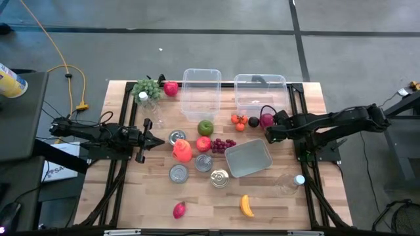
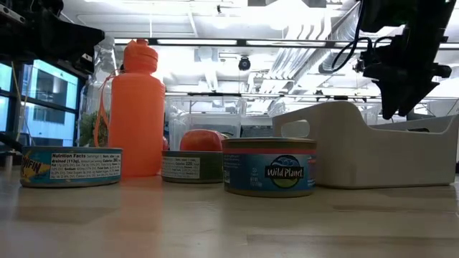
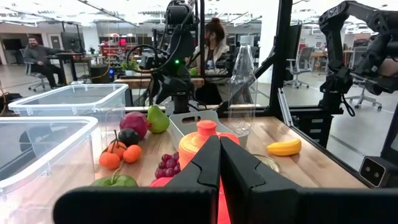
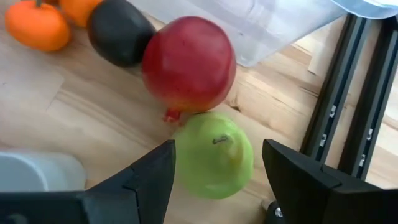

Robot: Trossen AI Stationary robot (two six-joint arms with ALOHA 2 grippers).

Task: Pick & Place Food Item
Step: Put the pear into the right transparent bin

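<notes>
I am hovering my right gripper point(image 4: 217, 171), fingers partly open, over the green pear point(image 4: 213, 155) touching the pomegranate point(image 4: 188, 62); my left gripper point(image 3: 219, 165) is waiting closed.

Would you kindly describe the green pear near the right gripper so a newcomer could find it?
Start at the right-hand clear plastic bin on the wooden table's far side. Near its front right corner the open right gripper hovers over a smooth green pear. It touches a red pomegranate; it is the only green fruit there.
</notes>
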